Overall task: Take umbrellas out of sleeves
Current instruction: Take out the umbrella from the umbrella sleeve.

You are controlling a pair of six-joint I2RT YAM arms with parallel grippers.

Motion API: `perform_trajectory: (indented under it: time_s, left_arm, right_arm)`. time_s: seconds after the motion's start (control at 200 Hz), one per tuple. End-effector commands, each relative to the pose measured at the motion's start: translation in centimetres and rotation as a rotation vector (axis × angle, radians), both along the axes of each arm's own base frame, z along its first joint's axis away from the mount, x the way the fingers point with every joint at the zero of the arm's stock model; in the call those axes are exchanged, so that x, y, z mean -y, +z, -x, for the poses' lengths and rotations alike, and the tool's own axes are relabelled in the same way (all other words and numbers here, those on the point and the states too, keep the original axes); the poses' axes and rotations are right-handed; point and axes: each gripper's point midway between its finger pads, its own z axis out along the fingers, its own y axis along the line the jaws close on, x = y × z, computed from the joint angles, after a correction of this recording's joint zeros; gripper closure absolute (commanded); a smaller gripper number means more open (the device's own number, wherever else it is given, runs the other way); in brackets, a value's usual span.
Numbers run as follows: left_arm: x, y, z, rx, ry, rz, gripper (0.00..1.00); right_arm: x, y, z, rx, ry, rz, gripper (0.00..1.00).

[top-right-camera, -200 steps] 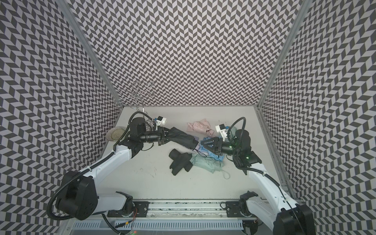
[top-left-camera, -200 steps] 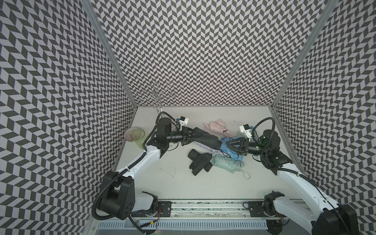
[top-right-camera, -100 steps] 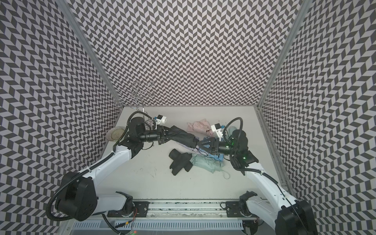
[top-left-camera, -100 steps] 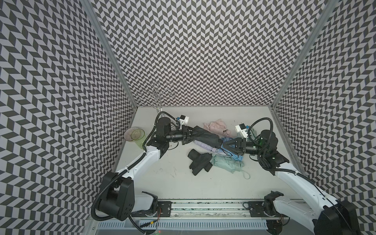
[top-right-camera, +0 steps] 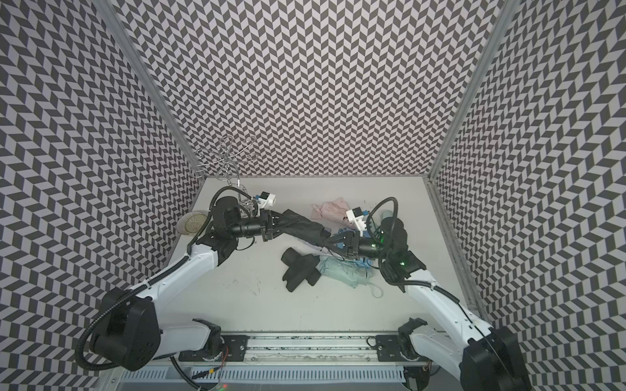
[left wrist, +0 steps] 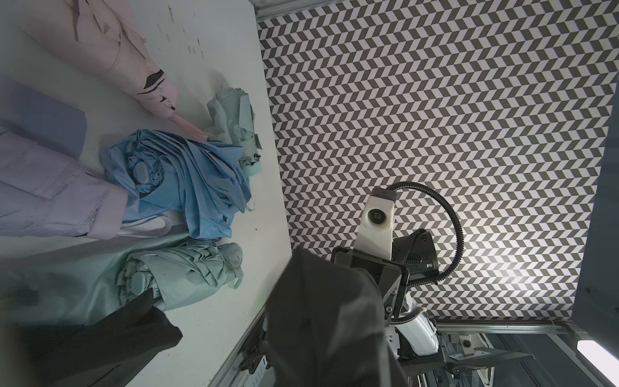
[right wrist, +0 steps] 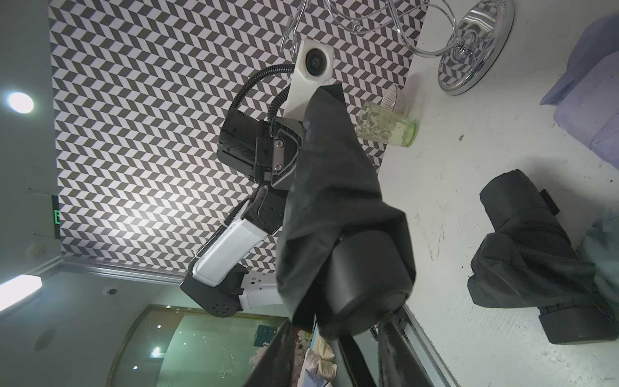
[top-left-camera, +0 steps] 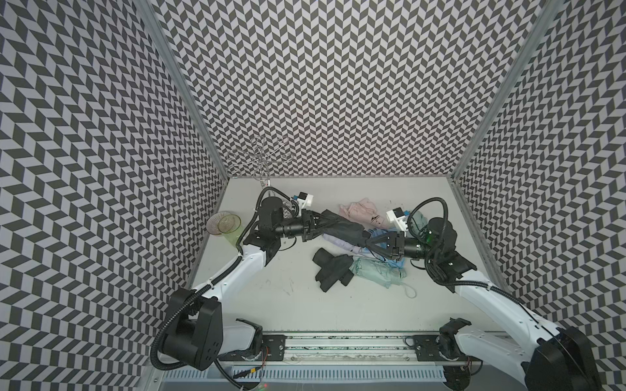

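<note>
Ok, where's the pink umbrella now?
In both top views the pink umbrella lies near the back wall, around centre, just behind the black umbrella in the left tool.

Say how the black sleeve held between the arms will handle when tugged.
The sleeve is probably floppy, since it hangs in loose folds. Likely slippery; the fabric looks smooth. The handle poking out looks rigid, so it may slide free.

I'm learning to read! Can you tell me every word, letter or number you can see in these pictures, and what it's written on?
"E": on the green lit sign on the far wall, in the right wrist view; the rest of it is cut off.
Too small to read: the small dark tag on the blue umbrella.
Too blurred to read: the black marks on the pink umbrella.
No other writing can be made out.
</note>
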Motion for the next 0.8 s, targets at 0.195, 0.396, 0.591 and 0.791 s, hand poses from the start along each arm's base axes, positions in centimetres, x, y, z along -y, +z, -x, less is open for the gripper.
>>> perform_trajectory:
  time_s: [0.195,0.396,0.591,0.791]
  left_arm:
    - [0.8,2.4,2.6,0.068,-0.095,0.054,1.0]
    - [0.8,2.7,2.5,0.075,-0.094,0.055,1.0]
    - [0.6,2.5,2.4,0.072,-0.084,0.047,1.0]
    - [0.5,2.5,2.3,0.073,-0.082,0.044,1.0]
  right_arm:
    - [-0.8,1.9,-0.5,0.081,0.002,-0.061,0.48]
    - [-0.7,0.3,-0.9,0.04,-0.021,-0.017,0.47]
    - [-0.6,-1.3,-1.5,-0.015,-0.048,0.052,0.49]
    - [-0.5,-2.0,-1.8,-0.033,-0.07,0.075,0.4]
